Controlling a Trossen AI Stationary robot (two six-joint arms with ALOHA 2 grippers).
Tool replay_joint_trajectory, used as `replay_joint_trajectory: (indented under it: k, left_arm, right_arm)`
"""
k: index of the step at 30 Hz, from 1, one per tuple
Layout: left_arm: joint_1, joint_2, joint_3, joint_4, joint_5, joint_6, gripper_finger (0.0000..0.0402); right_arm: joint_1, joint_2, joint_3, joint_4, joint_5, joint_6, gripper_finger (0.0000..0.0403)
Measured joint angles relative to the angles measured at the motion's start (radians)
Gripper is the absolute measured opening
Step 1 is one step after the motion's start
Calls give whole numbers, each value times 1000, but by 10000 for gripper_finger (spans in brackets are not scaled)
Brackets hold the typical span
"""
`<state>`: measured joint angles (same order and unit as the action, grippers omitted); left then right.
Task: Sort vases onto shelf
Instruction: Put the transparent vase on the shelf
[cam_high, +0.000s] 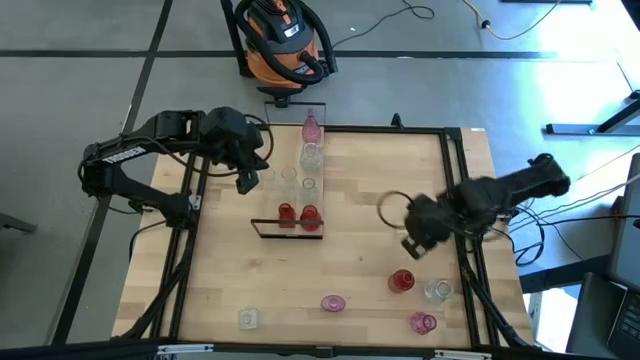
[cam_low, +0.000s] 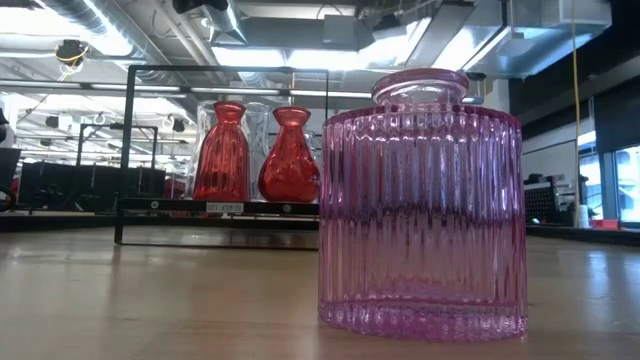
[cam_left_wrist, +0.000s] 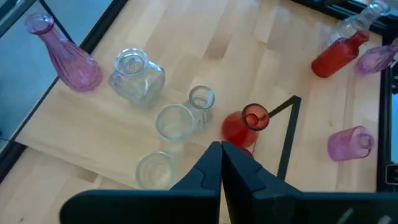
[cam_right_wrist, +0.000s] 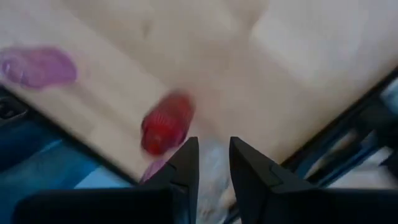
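Vases (cam_high: 308, 152) crowded on shelf (cam_high: 296, 200) mid-tabletop, two red at its near end, others loose toward the front edge. Left tool (cam_high: 246, 180) clenched empty beside shelf (likely to topple the clustered glass if swung inward). Right tool (cam_high: 412, 246) partly parted above red vase (cam_high: 402, 281), apparently gripping nothing; risks clipping it sideways off the edge.

Red vases (cam_high: 297, 213) upright at shelf (cam_high: 300, 190) end.
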<state>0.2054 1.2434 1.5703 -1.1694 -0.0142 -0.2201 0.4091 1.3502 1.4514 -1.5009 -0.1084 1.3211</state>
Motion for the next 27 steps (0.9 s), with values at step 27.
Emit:
replay_joint_trajectory:
  k: [27]
  left_arm:
    - [1, 0, 0, 20, 35, 55, 0]
  right_arm:
    - [521, -44, -334, 312, -3, 877, 137]
